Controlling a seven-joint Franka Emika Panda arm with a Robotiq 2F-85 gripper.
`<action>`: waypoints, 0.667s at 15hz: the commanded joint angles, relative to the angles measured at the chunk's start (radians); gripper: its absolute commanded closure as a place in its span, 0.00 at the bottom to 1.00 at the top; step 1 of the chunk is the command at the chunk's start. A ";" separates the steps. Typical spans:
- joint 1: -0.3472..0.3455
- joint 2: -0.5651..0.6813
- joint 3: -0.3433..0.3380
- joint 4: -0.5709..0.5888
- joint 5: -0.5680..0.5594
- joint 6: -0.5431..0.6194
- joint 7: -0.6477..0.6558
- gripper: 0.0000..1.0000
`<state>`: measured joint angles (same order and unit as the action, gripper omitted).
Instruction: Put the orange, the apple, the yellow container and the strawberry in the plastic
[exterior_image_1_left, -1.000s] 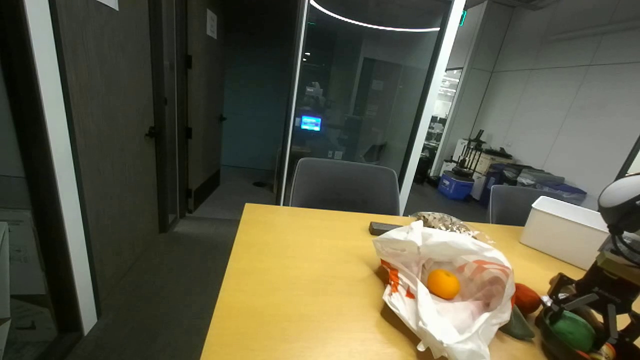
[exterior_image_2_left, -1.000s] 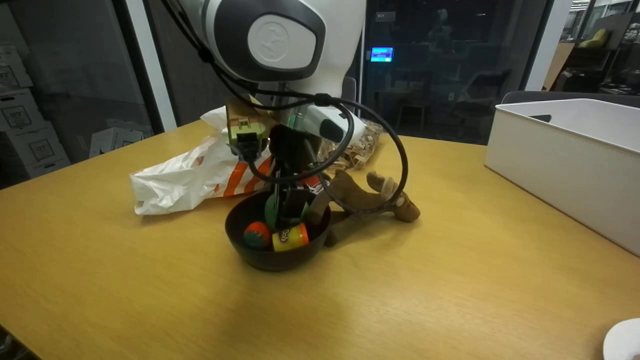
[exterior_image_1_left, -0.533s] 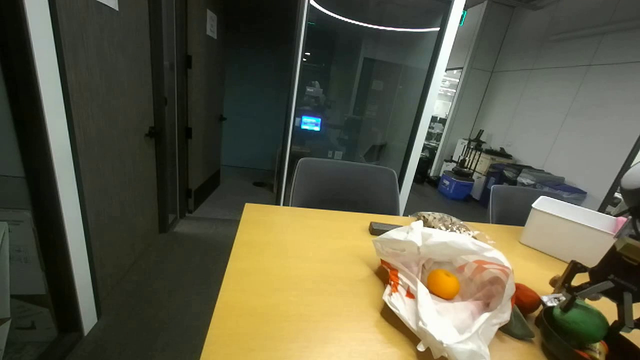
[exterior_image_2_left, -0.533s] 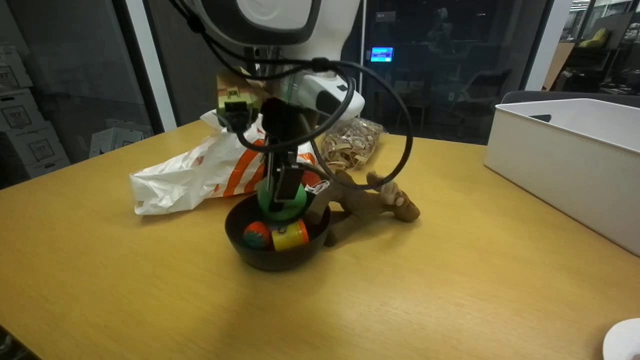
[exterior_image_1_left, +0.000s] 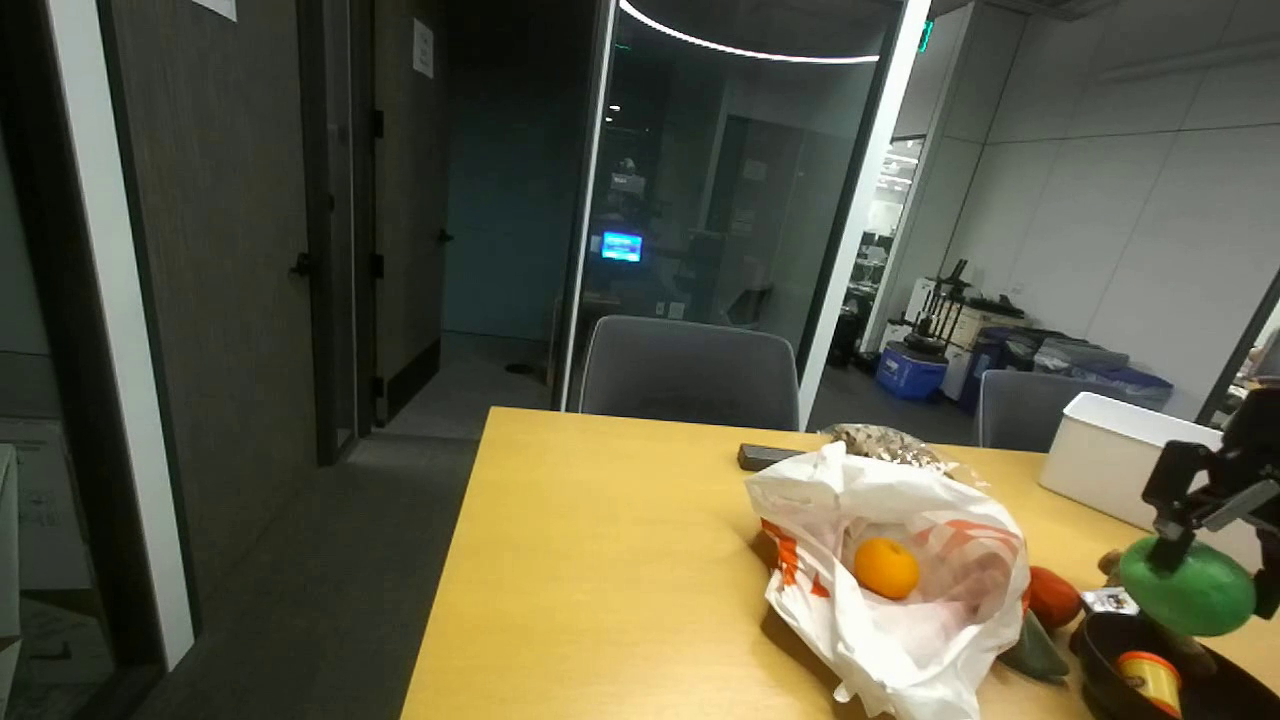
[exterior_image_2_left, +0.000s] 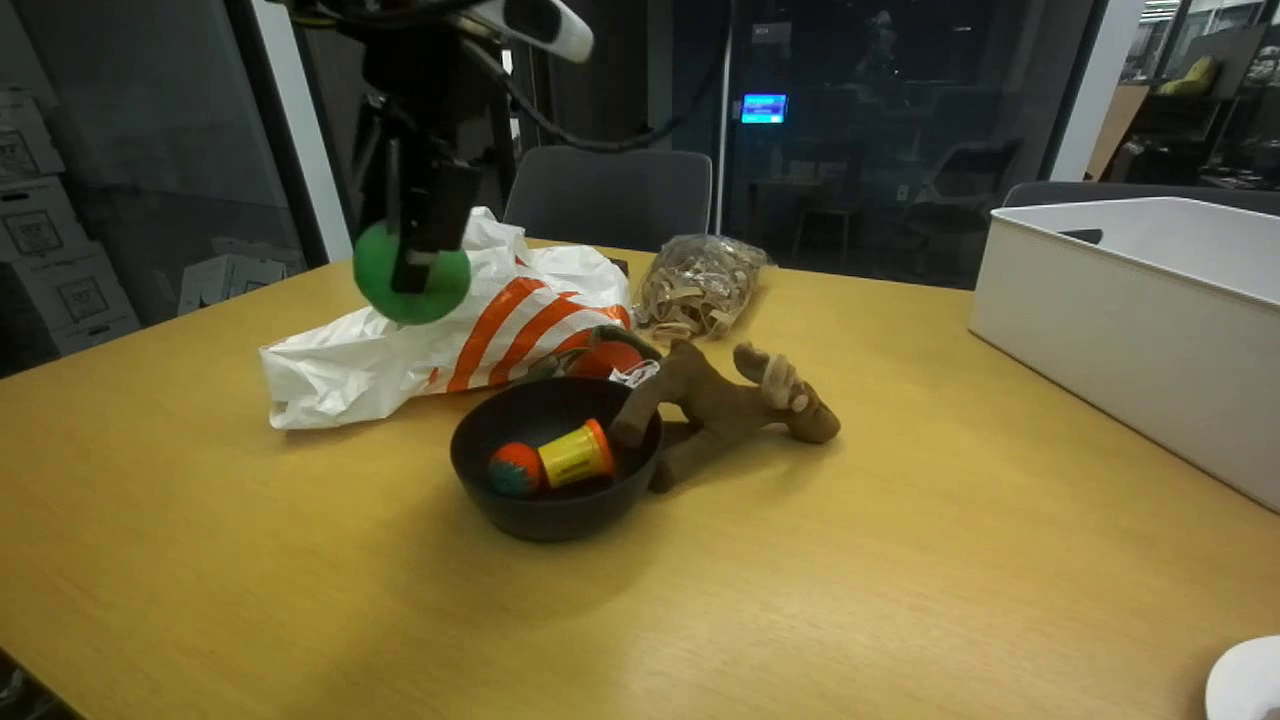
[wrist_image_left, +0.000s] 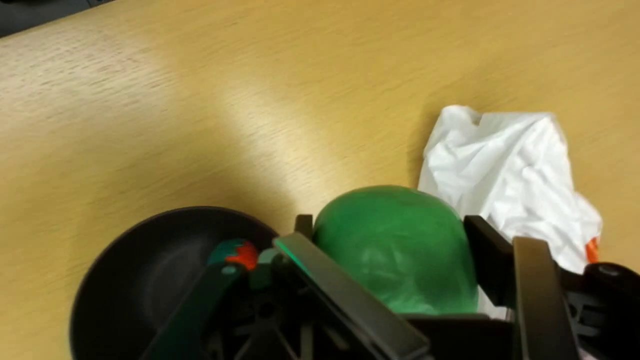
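Container (exterior_image_2_left: 572, 459) lies sideways, lid (exterior_image_2_left: 601, 447) seemingly toward plush toy (exterior_image_2_left: 728, 405).

The smooth, rounded apple (wrist_image_left: 395, 260) is plain green, the tool (wrist_image_left: 390, 230) black and grey. The crumpled white plastic bag (exterior_image_2_left: 340, 370) bears orange-red stripes; the round orange (exterior_image_1_left: 886, 568) is solid orange. The small strawberry (exterior_image_2_left: 516, 468) is red-orange and blue-green, the cylindrical container (exterior_image_2_left: 573, 457) yellow with an orange end. The round bowl (exterior_image_2_left: 555, 515) is black, the plush animal (exterior_image_2_left: 725, 402) brown and beige, the wooden desk (exterior_image_2_left: 900, 580) yellow, finely grained.
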<state>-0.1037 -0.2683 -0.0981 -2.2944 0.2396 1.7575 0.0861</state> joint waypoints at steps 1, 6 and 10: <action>0.090 0.020 0.087 0.063 0.003 -0.036 -0.025 0.50; 0.176 0.140 0.198 0.143 -0.064 0.065 0.004 0.50; 0.188 0.248 0.222 0.177 -0.175 0.207 0.105 0.50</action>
<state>0.0800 -0.1005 0.1181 -2.1718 0.1343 1.8986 0.1254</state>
